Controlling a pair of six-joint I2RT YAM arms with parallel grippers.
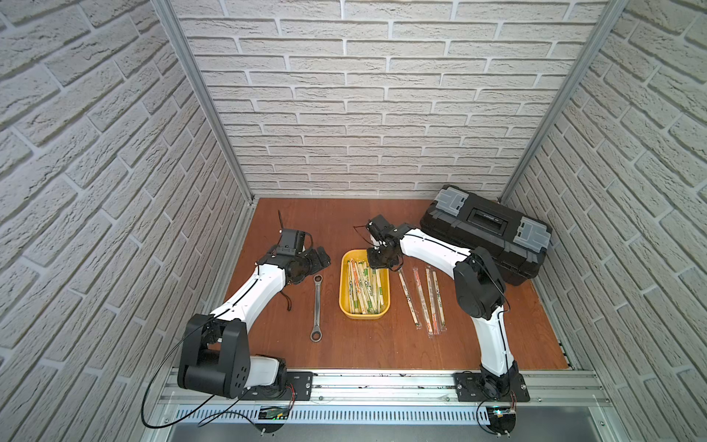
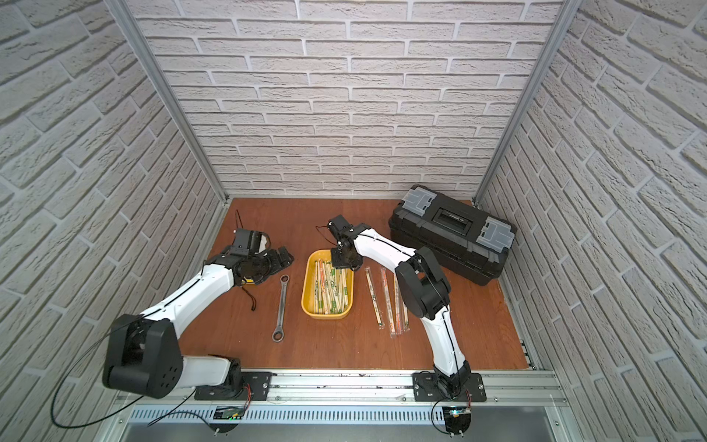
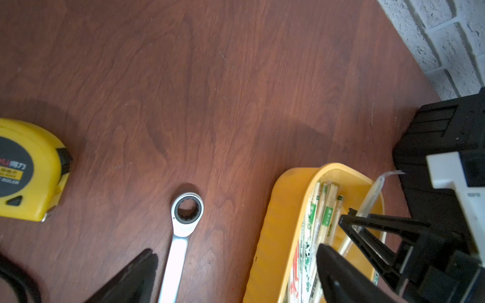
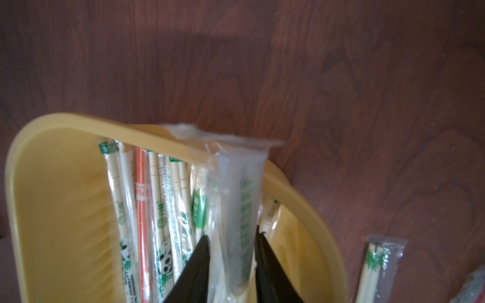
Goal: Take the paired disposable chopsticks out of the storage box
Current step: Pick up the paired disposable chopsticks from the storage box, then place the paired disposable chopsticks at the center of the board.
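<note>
My right gripper (image 4: 232,234) has its two black fingers (image 4: 196,265) pressed in from both sides on one green-printed, clear-sleeved pair, the held pair (image 4: 242,194). It is blurred and tilted up. Its far end pokes out past my fingertips and over the rim of the storage box (image 4: 52,123), the yellow tray directly under them. The rest of the paired disposable chopsticks (image 4: 141,199) lie side by side in the tray, just beside the one I pinch. To the outer side of these fingers, outside the tray, several loose pairs (image 1: 422,298) lie on the wooden table (image 1: 382,344), and the black toolbox (image 1: 486,233) sits beyond them.

My left gripper (image 3: 236,251) has its fingers spread wide with nothing between them to grip. The silver wrench (image 3: 183,217) lies on the table near one fingertip, with its ring end reaching past it. The tray wall is near the other fingertip. A yellow tape measure (image 3: 29,170) sits further out, beyond the wrench.
</note>
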